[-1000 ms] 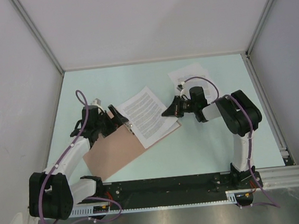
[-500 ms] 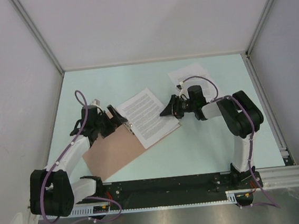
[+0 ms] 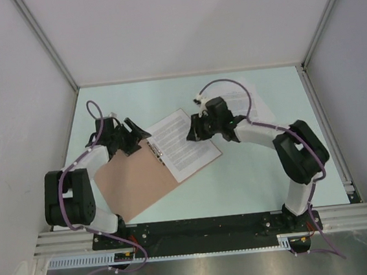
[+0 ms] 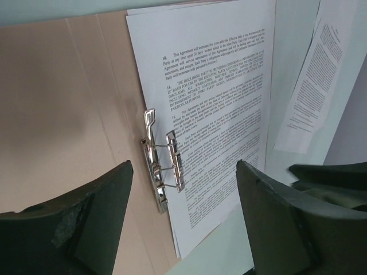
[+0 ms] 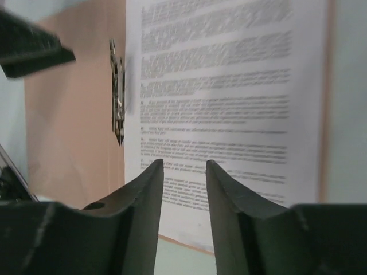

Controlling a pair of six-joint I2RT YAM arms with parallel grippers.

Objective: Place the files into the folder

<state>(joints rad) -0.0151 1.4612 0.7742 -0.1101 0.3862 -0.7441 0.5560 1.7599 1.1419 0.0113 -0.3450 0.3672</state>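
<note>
The folder (image 3: pixel 136 181) lies open on the table, salmon-brown, with a metal clip (image 4: pixel 163 166) along its hinge. One printed sheet of the files (image 3: pixel 181 144) rests on the folder's right half. A second sheet (image 3: pixel 257 109) lies on the table at the back right, partly under the right arm. My left gripper (image 3: pixel 137 132) hovers over the clip, its jaws wide open and empty. My right gripper (image 3: pixel 193 131) hangs over the sheet's right part. In the right wrist view its fingers (image 5: pixel 150 189) stand apart, the printed sheet (image 5: pixel 229 86) showing between them, nothing held.
Grey walls with metal rails enclose the pale green table (image 3: pixel 252 176) on three sides. The black base rail (image 3: pixel 205 229) runs along the near edge. Purple cables loop over both arms.
My right gripper has opened and moved left and back over the sheet in the folder. My left arm has reached further back, and its jaws have narrowed a little.
</note>
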